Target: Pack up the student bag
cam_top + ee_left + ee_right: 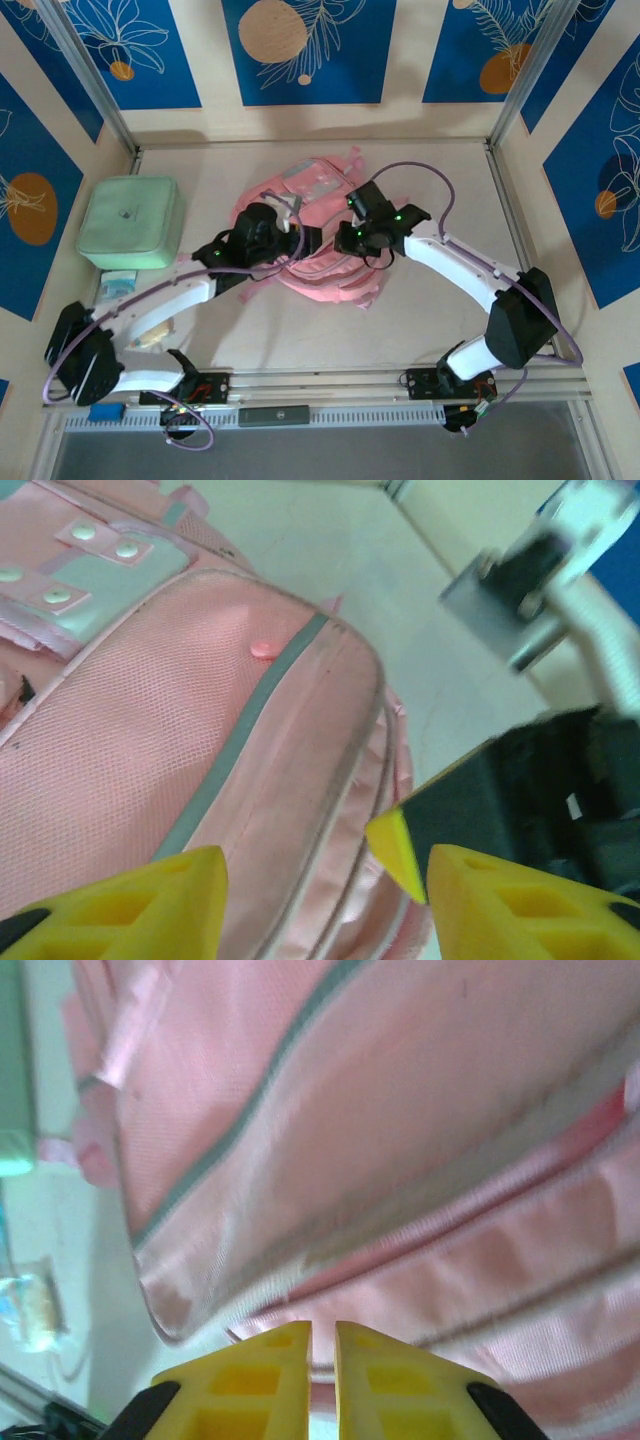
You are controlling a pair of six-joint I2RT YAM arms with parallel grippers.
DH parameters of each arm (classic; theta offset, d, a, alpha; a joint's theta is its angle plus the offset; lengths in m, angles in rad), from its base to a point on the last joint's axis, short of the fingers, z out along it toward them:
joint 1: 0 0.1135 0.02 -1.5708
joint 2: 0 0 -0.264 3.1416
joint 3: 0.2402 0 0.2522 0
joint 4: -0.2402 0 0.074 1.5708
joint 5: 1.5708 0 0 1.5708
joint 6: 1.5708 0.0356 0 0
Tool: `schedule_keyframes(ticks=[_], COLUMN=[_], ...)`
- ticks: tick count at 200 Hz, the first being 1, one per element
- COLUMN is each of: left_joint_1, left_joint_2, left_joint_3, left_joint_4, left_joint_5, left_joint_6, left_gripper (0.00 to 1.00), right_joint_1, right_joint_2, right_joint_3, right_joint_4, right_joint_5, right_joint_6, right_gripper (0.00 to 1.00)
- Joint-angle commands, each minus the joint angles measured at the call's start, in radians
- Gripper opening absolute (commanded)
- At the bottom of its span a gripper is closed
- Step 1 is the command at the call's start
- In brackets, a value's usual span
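Mid-table (430, 190): bag (320, 272). Left of bag, apart: case (130, 222). Before case, just beside: small items (118, 285). Over bag: left gripper (318, 890) at left, right gripper (322, 1345) at right, close together.

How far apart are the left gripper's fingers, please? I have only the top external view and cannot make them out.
Observer: The left gripper is open. Its yellow fingers stand well apart over the student bag, with nothing between them.
Operator: Thank you. And the right one?
Observer: The right gripper is all but shut, with a thin gap between its fingers. No fabric is pinched.
Operator: Which part of the bag faces the left fingers?
Observer: Its pink mesh panel, crossed by a grey stripe, with a small snap beside the stripe.
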Motion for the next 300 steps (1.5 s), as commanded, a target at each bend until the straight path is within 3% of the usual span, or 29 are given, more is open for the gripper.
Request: schedule_keyframes(ticks=[1, 29, 68, 129, 248, 300], left_joint_1=[0.028, 0.091, 0.179, 0.237, 0.335, 0.355], left_joint_2=[-0.072, -0.145, -0.11, -0.026, 0.066, 0.045], left_joint_3=[-0.059, -0.169, -0.21, -0.258, -0.314, -0.33], left_joint_4=[-0.003, 0.012, 0.031, 0.187, 0.284, 0.267], left_joint_5=[-0.034, -0.058, -0.014, -0.01, 0.071, 0.069], left_joint_6=[-0.075, -0.164, -0.248, -0.363, -0.403, -0.403], left_gripper=[0.58, 0.61, 0.64, 0.59, 0.55, 0.56], right_joint_1=[0.08, 0.177, 0.29, 0.366, 0.374, 0.384], right_joint_2=[-0.007, 0.048, 0.139, 0.286, 0.529, 0.6], right_joint_3=[0.059, 0.092, 0.16, 0.27, 0.453, 0.52], right_joint_4=[-0.155, -0.188, -0.187, -0.179, -0.204, -0.282], right_joint_5=[0.171, 0.244, 0.303, 0.408, 0.53, 0.628], right_joint_6=[0.005, 0.077, 0.19, 0.383, 0.709, 0.729], right_gripper=[0.2, 0.28, 0.37, 0.46, 0.44, 0.33])
